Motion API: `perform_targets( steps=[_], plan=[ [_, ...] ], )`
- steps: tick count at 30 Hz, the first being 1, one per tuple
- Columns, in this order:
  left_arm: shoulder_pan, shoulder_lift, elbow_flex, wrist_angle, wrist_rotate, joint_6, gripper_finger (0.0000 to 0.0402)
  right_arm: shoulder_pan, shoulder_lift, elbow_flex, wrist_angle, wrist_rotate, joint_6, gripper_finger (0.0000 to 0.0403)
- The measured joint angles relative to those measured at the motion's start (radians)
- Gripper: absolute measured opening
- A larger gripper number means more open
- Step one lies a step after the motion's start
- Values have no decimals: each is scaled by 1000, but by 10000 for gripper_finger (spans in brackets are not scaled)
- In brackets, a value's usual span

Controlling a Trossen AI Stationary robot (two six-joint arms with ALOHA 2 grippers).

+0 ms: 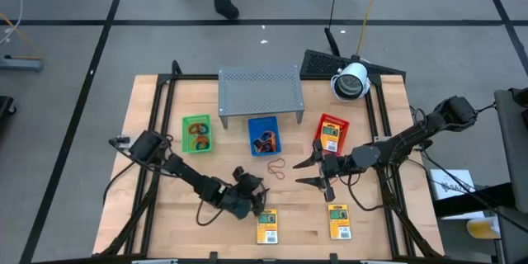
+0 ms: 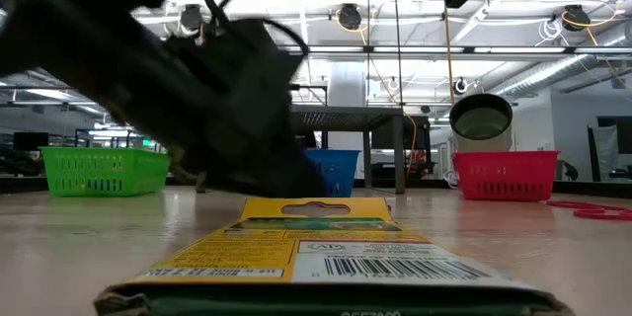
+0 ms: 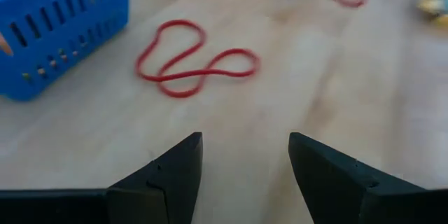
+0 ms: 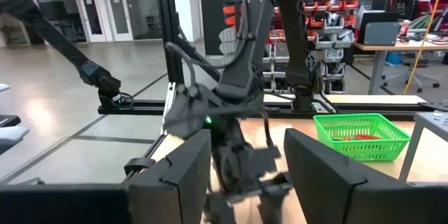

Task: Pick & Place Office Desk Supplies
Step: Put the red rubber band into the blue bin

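As you look straight down on the scene, the wooden table (image 1: 165,223) fills the middle of the overhead view, and the clock directions below are read on that view from the table's centre.

The left arm reaches in from 9 o'clock; the left gripper (image 1: 252,186) sits low at about 7 o'clock, its fingers spread with nothing between them. You can confirm this in the left wrist view, where the two dark fingers (image 3: 175,175) stand apart over bare wood.

The right arm comes in from 3 o'clock; the right gripper (image 1: 312,173) lies at about 4 o'clock, its fingers likewise spread and holding nothing.

At 12 o'clock stands the grey perforated shelf (image 1: 259,91). Below it, in a row, you find the green tray (image 1: 196,133) at 10 o'clock, the blue tray (image 1: 264,136) near centre, and the red tray (image 1: 332,133) at 2 o'clock. A yellow packet (image 1: 332,135) lies in the red tray; the contents of the other two trays are too small to name.

Two further yellow packets rest on the table's near edge: one (image 1: 267,226) at 6 o'clock, one (image 1: 339,221) at 5 o'clock.

Smallest, a red rubber band (image 1: 275,167) lies loose on the wood just below the blue tray, between the two grippers and touching neither.
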Motion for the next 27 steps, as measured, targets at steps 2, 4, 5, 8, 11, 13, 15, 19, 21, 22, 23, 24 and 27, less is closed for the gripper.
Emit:
perform_targets(
  steps=[2,4,5,8,11,13,15,19,21,22,23,24,27],
  plan=[
    [22,9,0,-3,1,10,223,0,0,0,0,1,-2,171],
    [42,11,0,-1,0,11,223,0,0,0,0,1,-2,171],
    [51,11,0,-1,0,17,223,0,0,0,0,1,-2,171],
    [76,11,0,-1,-1,60,223,0,0,0,0,1,-2,171],
    [101,11,0,-4,1,85,223,0,0,0,0,1,-2,171],
    [113,11,0,-13,2,88,223,0,0,0,-1,1,-2,171],
    [125,11,0,-20,10,96,223,0,0,0,-1,1,-2,171],
    [144,9,0,-19,53,140,223,0,0,0,-20,1,-2,171],
    [153,8,0,-17,71,151,223,0,1,0,-34,1,-3,171],
    [156,8,0,-16,77,155,223,0,1,0,-34,1,-3,171],
    [160,8,0,-15,81,156,223,0,1,0,-32,1,-3,171],
    [163,8,0,-15,85,157,223,0,1,0,-31,1,-3,171],
    [171,8,1,-14,99,160,223,0,1,0,-33,2,-3,171]
  ],
)
